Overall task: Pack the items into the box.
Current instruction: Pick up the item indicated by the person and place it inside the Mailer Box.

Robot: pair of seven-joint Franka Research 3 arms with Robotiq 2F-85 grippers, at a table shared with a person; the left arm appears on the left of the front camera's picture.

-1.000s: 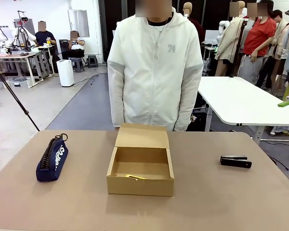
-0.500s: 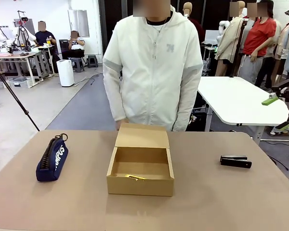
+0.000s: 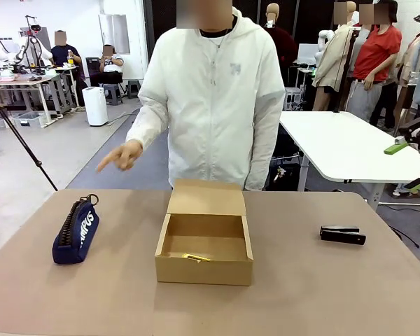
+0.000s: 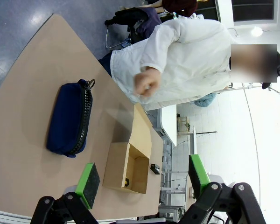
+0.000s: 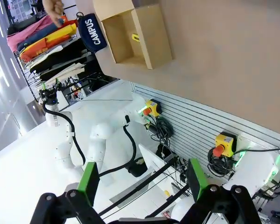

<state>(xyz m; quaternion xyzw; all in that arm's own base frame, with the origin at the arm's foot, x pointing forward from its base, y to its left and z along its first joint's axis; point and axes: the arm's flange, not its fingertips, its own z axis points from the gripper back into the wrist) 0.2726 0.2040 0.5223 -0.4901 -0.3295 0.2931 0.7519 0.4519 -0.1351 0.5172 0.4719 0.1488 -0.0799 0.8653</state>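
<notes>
So, the yellow pen-like tool (image 3: 196,257) was found lying inside the box (image 3: 204,269), against the near wall, with the flap lid (image 3: 206,197) stood open at the back. Not packed yet: the navy CAMPUS pouch (image 3: 75,231), well off to the box's left on the table (image 3: 301,301), and the black stapler-like bar (image 3: 342,234), well off to its right. The person's hand (image 3: 122,155) was held out past the far edge with a finger aimed roughly pouch-wards, so the pouch was probably meant as the next pick, best taken by the left arm.

To be done cleanly, the pouch would best be pinched across its narrow width around mid-length, zipper up as it sat, since soft fabric sags when grabbed at one end. It looked nearly as long as the box is wide, so it should be lined up with the long side and lowered in flat, clear of the walls, with room kept for the bar.

Pose-wise: the left gripper (image 4: 142,179) was held high over the table, looking down on pouch and box, fingers spread wide with nothing between them. The right gripper (image 3: 404,166) was parked up at the right edge, well above the bar, likewise spread and empty.
</notes>
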